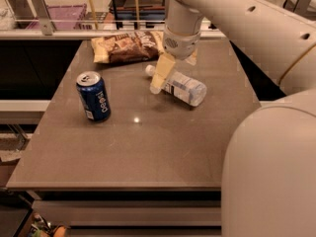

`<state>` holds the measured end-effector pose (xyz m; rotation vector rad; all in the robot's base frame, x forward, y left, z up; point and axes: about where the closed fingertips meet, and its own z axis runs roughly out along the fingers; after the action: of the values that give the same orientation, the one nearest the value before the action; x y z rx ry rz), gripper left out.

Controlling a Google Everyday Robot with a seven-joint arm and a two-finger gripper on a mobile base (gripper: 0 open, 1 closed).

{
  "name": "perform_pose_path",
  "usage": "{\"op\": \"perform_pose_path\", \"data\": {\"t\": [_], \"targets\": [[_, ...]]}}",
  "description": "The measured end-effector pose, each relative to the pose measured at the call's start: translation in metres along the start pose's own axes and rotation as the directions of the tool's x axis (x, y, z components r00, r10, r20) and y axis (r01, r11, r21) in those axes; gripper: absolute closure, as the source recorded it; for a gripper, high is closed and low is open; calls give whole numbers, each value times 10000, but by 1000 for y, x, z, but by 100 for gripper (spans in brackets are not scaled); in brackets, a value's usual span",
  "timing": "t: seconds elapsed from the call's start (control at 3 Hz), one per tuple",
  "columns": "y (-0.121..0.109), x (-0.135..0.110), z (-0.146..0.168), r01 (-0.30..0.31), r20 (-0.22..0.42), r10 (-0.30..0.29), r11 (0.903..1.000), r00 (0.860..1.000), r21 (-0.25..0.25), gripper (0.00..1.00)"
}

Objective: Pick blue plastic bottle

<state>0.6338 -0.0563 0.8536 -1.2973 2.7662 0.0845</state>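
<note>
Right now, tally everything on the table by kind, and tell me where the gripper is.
Plastic bottles: 1, the blue plastic bottle, lying on its side.
Cans: 1, the dark blue can, upright.
Snack bags: 1, the snack bag, at the far edge.
Total: 3.
The gripper is down over the bottle's cap end.

Brown counter (148, 152), smooth and a bit shiny. Standing up on the left side: a dark blue can (93, 97). Lying flat at the far edge: a brown and yellow snack bag (127, 47). Lying on its side near the middle, well to the right of the can: the blue plastic bottle (183, 87), white cap toward the bag. Right over the cap end: the tool (165, 75).
</note>
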Motion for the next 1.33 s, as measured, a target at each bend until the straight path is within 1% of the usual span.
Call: {"op": "perform_pose_path", "data": {"t": [0.33,0.67,1.0,1.33], "targets": [[0,-1,13,-356,-522,368,9991,9980,240,0],[-1,-1,24,-597,-664,615,9978,9959,301,0],[-2,-5,26,-574,-541,591,9978,9968,327,18],[-3,-8,28,-565,-451,581,9978,9973,348,41]]}}
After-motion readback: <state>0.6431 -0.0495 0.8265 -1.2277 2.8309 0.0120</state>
